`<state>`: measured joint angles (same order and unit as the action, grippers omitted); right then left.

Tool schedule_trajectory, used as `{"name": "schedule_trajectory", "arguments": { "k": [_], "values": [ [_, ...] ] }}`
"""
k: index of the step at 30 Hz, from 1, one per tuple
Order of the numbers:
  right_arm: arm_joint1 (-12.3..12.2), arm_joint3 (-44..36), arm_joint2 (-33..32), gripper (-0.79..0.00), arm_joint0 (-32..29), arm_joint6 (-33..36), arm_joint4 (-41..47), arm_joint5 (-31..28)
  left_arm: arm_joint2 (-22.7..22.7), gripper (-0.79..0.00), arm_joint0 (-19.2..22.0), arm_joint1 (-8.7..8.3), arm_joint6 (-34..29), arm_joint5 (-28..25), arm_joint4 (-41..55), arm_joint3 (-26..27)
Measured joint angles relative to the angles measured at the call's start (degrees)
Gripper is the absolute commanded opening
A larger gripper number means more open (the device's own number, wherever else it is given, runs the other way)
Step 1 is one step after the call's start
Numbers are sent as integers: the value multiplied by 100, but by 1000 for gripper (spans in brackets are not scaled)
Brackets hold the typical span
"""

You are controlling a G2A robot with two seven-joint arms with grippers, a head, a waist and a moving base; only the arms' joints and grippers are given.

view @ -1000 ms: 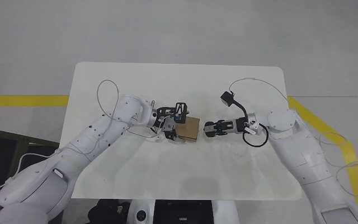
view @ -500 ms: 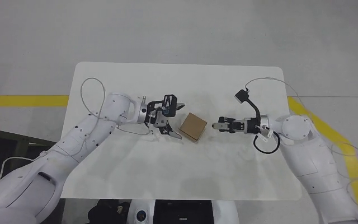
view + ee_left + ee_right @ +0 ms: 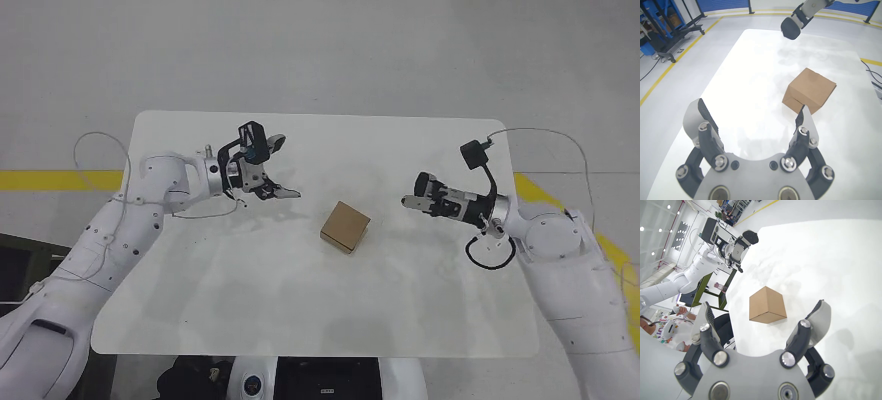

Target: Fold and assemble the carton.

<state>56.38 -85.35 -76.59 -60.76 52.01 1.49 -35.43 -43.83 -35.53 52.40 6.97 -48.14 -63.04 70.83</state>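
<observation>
At centre of the top view, on the bench (image 3: 300, 300): closed carton (image 3: 345, 226), touched by nothing. To upper left, left jaws open, empty; to right, right jaws likewise spread. Probably light, thin-walled, easily dented; best pinched gently across opposite flat faces.

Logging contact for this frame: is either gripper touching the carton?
No, the carton stands alone on the table, the open left gripper and open right gripper each well apart from it.
</observation>
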Motion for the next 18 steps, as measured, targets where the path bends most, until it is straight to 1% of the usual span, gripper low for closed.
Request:
{"name": "schedule_trajectory", "arguments": {
  "k": [4,8,13,18],
  "values": [
    [-44,-59,-268,0,-49,-314,-348,-75,-157,0,33,7,-286,191,149,-23],
    [-90,-78,-508,0,-85,-521,-687,-22,-305,0,106,17,-422,230,224,-183],
    [-130,-144,-676,0,-83,-621,-921,2,-410,0,214,54,-404,282,209,-329],
    [-155,-176,-740,0,-69,-669,-985,-15,-487,0,252,80,-391,294,126,-337]
  ]
}}
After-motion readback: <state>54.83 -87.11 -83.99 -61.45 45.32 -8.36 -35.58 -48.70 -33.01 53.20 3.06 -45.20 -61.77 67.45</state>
